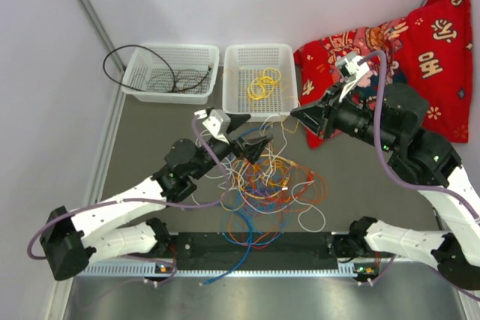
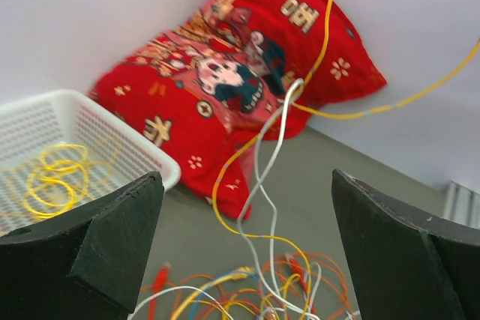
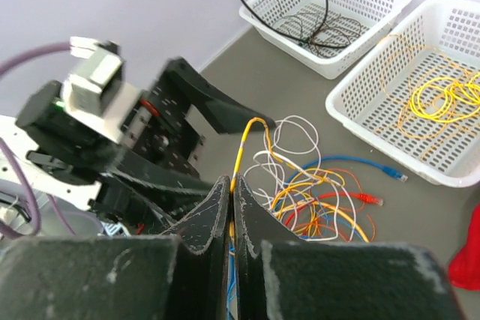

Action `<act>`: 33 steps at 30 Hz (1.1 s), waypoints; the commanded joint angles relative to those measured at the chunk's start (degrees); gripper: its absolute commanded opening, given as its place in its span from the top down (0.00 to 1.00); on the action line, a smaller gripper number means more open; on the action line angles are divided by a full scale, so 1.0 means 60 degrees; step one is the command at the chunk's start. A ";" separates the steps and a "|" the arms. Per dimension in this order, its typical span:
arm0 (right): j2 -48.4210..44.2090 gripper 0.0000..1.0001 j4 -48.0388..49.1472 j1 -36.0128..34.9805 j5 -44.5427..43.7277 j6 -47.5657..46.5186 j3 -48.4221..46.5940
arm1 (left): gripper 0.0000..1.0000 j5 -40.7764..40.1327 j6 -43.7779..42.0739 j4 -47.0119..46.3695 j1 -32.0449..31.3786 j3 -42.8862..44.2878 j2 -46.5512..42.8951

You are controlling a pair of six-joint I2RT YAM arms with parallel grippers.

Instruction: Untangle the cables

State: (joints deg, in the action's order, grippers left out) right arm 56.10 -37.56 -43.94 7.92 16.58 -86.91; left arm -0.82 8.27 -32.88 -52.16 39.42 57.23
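mostly the cables lie as one loose tangle of orange, yellow, white, blue and red loops on the grey table, in the middle between my two arms, with a few blue and orange ends trailing toward the near edge. one yellow cable rises out of the heap, and a white strand climbs up beside it. my right gripper has that yellow cable: the jaws are pressed fully together on it, and in the right wrist view it comes out from between the fingertips and drops toward the pile. my left gripper hovers high above the far side of the tangle with its jaws spread wide and nothing between them; through its own camera the lifted yellow and white strands hang well ahead of the gap. behind the heap stand two white baskets side by side. the right basket holds yellow coils; the left basket holds black cables, one loop arching over its rim. a red patterned cushion leans in the far right corner.
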 commanded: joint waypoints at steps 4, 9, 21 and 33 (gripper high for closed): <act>-0.0047 1.00 0.0386 0.0044 0.0305 0.0196 -0.0441 | 0.17 0.1030 0.0351 -0.0745 -0.0008 0.0285 0.0787; -0.0077 1.00 0.0313 0.0044 0.0262 0.0138 -0.0426 | 0.80 -0.0883 0.0174 -0.1562 0.0022 0.0023 0.1169; -0.0282 1.00 0.0254 0.0058 -0.1272 -0.0447 -0.1274 | 1.00 -0.4375 0.3319 0.4925 0.0840 0.1134 0.1125; 0.0845 1.00 0.1601 0.0044 -0.2916 -0.1752 -0.4732 | 1.00 -0.4888 0.8258 0.8877 0.1076 -0.1574 -0.0046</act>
State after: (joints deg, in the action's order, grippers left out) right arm 58.24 -33.32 -43.94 -5.76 9.41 -110.93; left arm -27.59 46.78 10.52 -45.76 33.01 60.88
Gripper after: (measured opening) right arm 0.008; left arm 0.015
